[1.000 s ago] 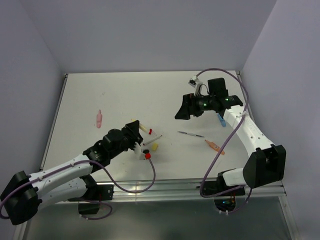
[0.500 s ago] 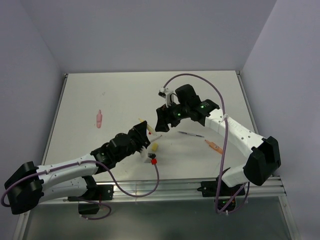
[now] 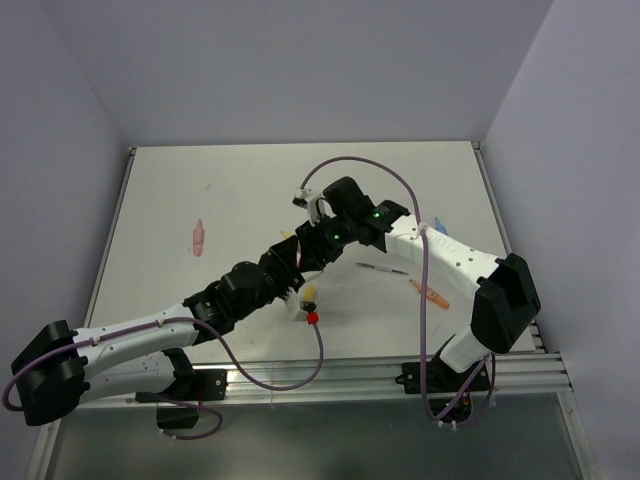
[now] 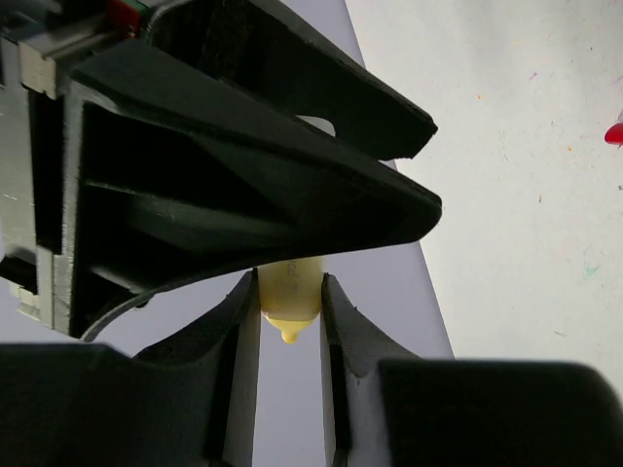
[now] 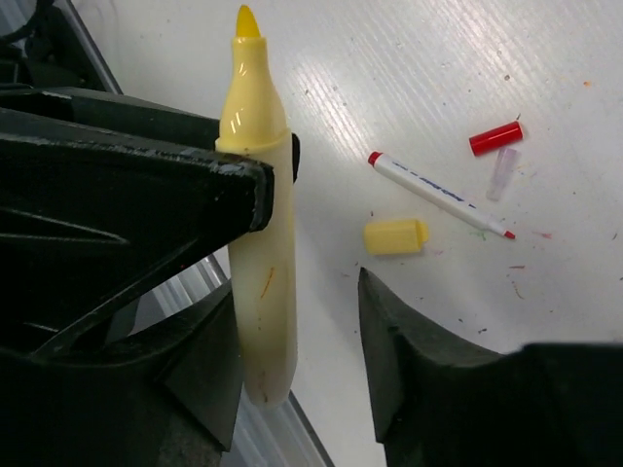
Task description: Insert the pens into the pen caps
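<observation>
yellow pen [image 4: 289, 297]: body behind right fingers [image 4: 253, 185] | blue pen [image 3: 438, 226]: mostly behind right arm [image 3: 455, 258]

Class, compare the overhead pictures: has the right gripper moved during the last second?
Yes. The right gripper moved left, away from the orange pen, toward the yellow pen.

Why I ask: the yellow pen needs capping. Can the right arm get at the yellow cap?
Probably not yet: the right claw straddles the yellow pen in the left claw; the yellow cap lies uncovered nearby.

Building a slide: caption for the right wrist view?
Yellow pen, clamped by the left gripper, stands between open jaws of the right gripper.
</observation>
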Tool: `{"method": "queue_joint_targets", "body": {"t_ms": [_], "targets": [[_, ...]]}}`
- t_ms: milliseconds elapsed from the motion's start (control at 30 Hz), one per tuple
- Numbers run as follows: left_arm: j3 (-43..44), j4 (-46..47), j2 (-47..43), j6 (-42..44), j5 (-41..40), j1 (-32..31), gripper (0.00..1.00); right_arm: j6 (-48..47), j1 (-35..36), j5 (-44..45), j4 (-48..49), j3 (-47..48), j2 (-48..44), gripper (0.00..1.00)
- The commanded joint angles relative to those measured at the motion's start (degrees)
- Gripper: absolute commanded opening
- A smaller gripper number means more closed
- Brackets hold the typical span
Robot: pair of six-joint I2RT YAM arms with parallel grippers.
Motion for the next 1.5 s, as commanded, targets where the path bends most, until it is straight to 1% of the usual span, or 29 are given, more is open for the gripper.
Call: {"method": "queue_joint_targets", "body": {"t_ms": [0, 167, 267, 300, 333, 367, 400, 433, 467, 533, 567, 633, 667, 700, 733, 767, 800, 867, 900, 967, 1000, 1033, 1100, 1133, 1167, 1200, 1267, 1333, 1467], "targets": [[1.24, 2.35, -0.18, 0.84, 0.58, -0.69, 0.00, -0.15, 0.49, -0.28, 1.55, 3.47, -0.23, 0.51], [0.54, 1.82, -0.26, 2.16, 1.64, -1.04, 0.00, -0.23, 0.50, -0.89, 1.38, 3.56, 0.04, 0.42], [-0.78, 3.66, -0.18, 3.65, 1.90, -1.22, 0.00, -0.41, 0.49, -1.86, 1.47, 3.38, 0.39, 0.26], [-1.04, 3.84, -0.09, 3.83, 1.81, -1.30, 0.00, -0.67, 0.50, -2.47, 1.47, 3.38, 0.39, 0.10], [-1.05, 3.84, 0.09, 3.83, 1.47, -1.39, 0.00, -0.85, 0.50, -3.26, 1.38, 3.21, 0.48, 0.00], [-1.05, 4.02, 0.44, 3.83, 1.03, -1.39, 0.00, -1.02, 0.50, -4.48, 1.29, 3.03, 0.48, 0.00], [-1.13, 4.63, 0.79, 3.92, 0.41, -1.48, 0.06, -1.46, 0.50, -4.93, 1.29, 2.86, 0.39, 0.00], [-1.31, 6.63, 1.05, 4.01, -0.46, -1.57, 0.16, -1.73, 0.50, -5.37, 1.29, 2.24, 0.04, 0.00], [-1.05, 7.44, 1.92, 3.75, -2.12, -1.57, 0.46, -1.99, 0.50, -5.46, 1.38, 1.98, -0.31, 0.00], [0.27, 8.41, 2.63, -0.02, -4.94, -1.57, 0.69, -2.96, 0.41, -5.03, 1.47, 0.23, -2.50, 0.00], [1.40, 6.06, 2.46, -2.04, -6.43, -1.57, 0.90, -4.52, 0.32, -4.94, 1.55, -0.48, -3.38, 0.00], [6.67, -0.78, 0.63, -10.55, -9.08, -1.48, 0.95, -5.94, -1.25, -6.33, 1.82, -3.02, -6.62, 0.00], [9.21, -11.69, -2.17, -14.50, -8.30, -1.05, 0.97, -5.95, -2.48, -7.04, 2.25, -3.91, -7.77, 0.00], [15.15, -17.37, -3.59, -22.98, -5.34, -0.61, 0.98, -5.95, -5.63, -9.22, 2.61, -4.96, -9.87, 0.00], [18.08, -22.74, -5.60, -27.15, -2.96, 0.79, 1.00, -6.12, -7.57, -10.20, 2.78, -6.80, -10.85, 0.00], [20.81, -31.06, -6.23, -31.11, -1.11, 1.59, 0.99, -6.38, -9.59, -11.17, 2.96, -7.68, -11.82, 0.00], [25.36, -34.10, -6.50, -38.63, 1.87, 3.51, 1.00, -6.82, -13.70, -12.22, 3.13, -8.56, -13.74, 0.00], [30.91, -42.16, -5.63, -46.05, 2.69, 4.93, 0.99, -7.18, -17.59, -12.84, 3.05, -10.32, -15.68, 0.00], [32.77, -45.69, -4.84, -52.35, 3.39, 5.20, 1.00, -7.35, -19.52, -13.02, 3.05, -10.68, -17.35, 0.00], [37.60, -50.80, -1.34, -58.80, 8.56, 5.20, 0.99, -7.27, -24.71, -12.93, 3.14, -11.91, -18.94, 0.00], [38.84, -54.74, 0.07, -65.19, 10.32, 5.20, 1.00, -7.00, -26.38, -12.93, 3.05, -12.26, -20.25, 0.00], [39.90, -56.17, 3.74, -68.38, 12.86, 5.20, 1.00, -6.91, -29.62, -13.19, 3.05, -13.05, -20.96, 0.00], [42.98, -59.16, 8.24, -76.89, 15.60, 5.20, 0.93, -6.74, -32.54, -12.76, 2.87, -14.02, -23.15, 0.00], [43.68, -61.87, 12.70, -78.94, 18.48, 5.20, 0.85, -6.82, -34.81, -11.63, 2.79, -14.89, -24.04, 0.00], [44.21, -62.51, 14.74, -81.48, 19.30, 5.20, 0.81, -6.83, -35.71, -11.09, 2.79, -15.34, -24.74, 0.00], [44.04, -62.78, 16.42, -86.56, 20.70, 5.29, 0.79, -6.83, -36.41, -10.65, 2.70, -15.78, -25.97, 0.00], [43.00, -62.87, 20.55, -90.54, 24.64, 5.46, 0.76, -6.65, -38.43, -10.30, 2.61, -16.22, -27.03, 0.00], [41.42, -61.91, 22.32, -98.09, 25.36, 5.55, 0.74, -5.77, -40.01, -11.17, 2.61, -15.78, -27.56, 0.00], [37.98, -58.13, 24.43, -103.39, 22.92, 5.99, 0.67, -4.72, -43.01, -12.84, 2.35, -14.38, -26.16, 0.00]]}}
